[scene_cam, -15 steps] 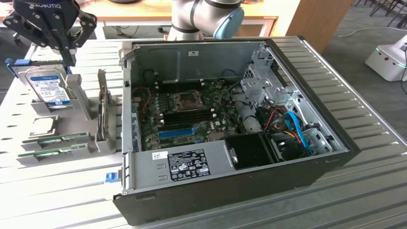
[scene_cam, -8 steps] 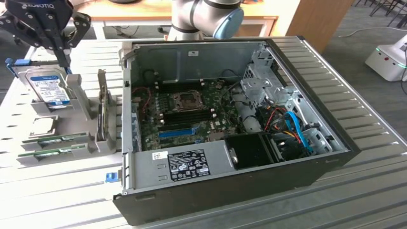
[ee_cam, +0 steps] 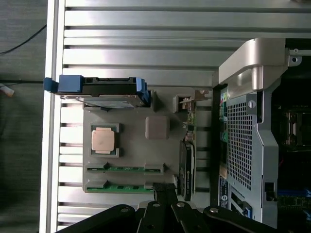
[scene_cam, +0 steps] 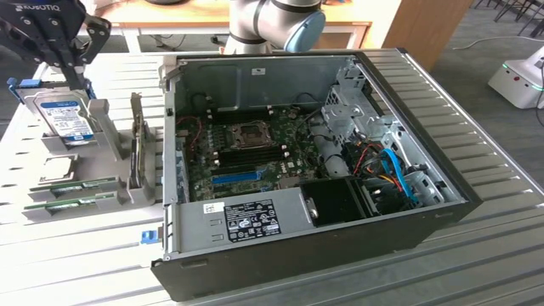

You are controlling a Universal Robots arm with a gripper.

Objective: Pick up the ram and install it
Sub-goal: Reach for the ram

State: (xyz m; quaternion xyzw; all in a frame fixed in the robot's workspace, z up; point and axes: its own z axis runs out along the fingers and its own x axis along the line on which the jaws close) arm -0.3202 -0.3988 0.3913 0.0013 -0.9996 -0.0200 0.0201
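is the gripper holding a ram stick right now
No, one ram stick and its twin both lie in the gray holder, away from the gripper.

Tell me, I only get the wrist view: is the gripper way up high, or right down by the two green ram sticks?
Observer: Way up high. The gripper hangs in the air over the grey parts holder, shut and empty, well clear of the ram sticks.
Operator: What's deep inside the computer?
Observer: Blue and orange cables bunch in the case, at the exterior view's right.
Operator: Where does the arm stand?
Observer: The arm rises just behind the case.
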